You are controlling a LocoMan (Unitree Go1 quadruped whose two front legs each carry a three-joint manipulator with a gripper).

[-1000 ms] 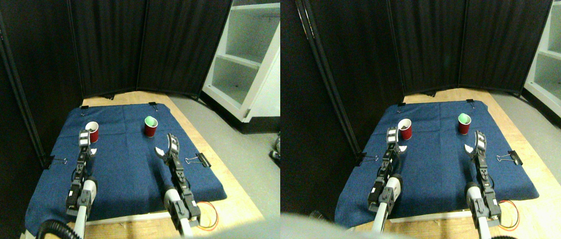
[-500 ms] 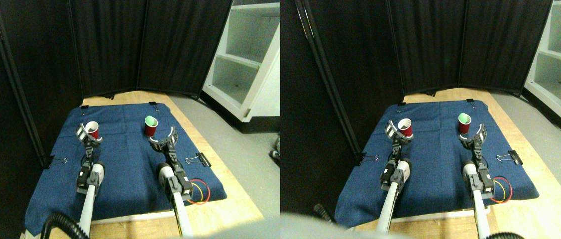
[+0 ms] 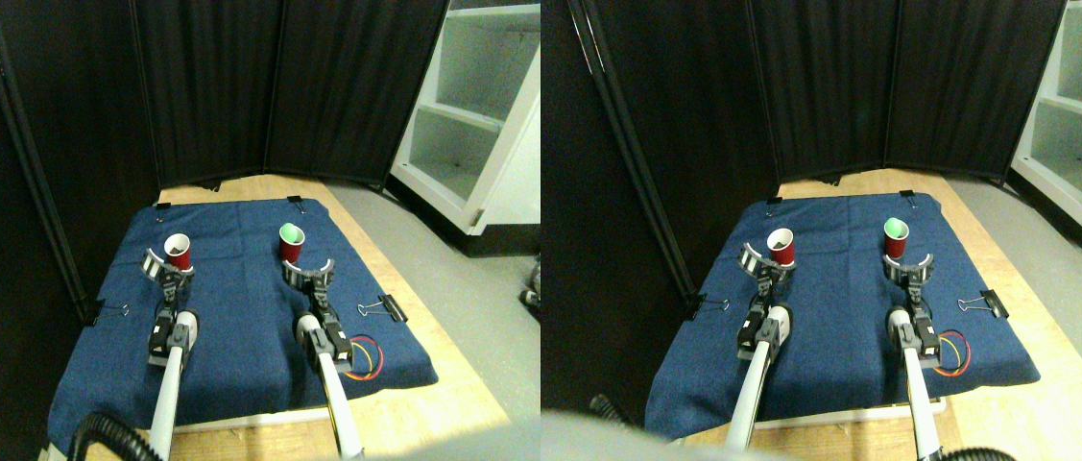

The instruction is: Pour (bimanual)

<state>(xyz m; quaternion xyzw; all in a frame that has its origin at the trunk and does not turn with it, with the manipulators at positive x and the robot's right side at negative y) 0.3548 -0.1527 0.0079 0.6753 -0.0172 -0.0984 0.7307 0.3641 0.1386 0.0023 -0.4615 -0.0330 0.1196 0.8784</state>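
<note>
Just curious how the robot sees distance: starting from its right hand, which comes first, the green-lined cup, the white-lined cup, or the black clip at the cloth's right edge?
1. Green-lined cup, just ahead of the right hand.
2. Black clip, off right.
3. White-lined cup, far left.

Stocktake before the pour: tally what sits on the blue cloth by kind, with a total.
Red cups: 2, the left cup and the right cup
Binder clips: 4, e.g. one near the right edge
Total: 6
</note>
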